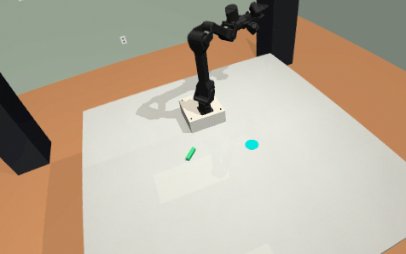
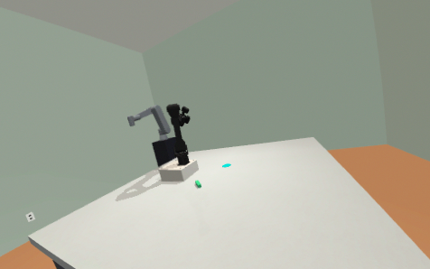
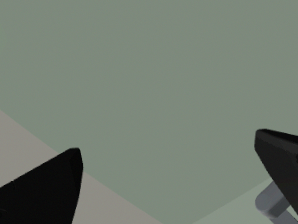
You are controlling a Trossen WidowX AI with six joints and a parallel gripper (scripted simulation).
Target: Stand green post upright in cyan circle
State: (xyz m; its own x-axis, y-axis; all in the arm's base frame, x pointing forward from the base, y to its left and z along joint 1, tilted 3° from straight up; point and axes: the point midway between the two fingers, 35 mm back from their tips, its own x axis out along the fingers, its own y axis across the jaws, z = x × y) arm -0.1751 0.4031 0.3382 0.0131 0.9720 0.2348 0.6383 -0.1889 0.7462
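Smooth pale-grey worktop [image 1: 298,183] [image 2: 271,217]; matte off-white block base [image 1: 209,124] [image 2: 172,174] under the black jointed arm [image 1: 202,64] [image 2: 178,133]. Small green bar-shaped post [image 1: 190,153] [image 2: 198,184] lies on the worktop, apart from the flat cyan circle [image 1: 252,144] [image 2: 227,165]; nothing stands between them. Black end effector [image 3: 170,148] is spread, raised above the worktop; wrist view crops its fingers. Grey arm [image 2: 159,118] [image 3: 272,197] stands behind, cut off in wrist view.
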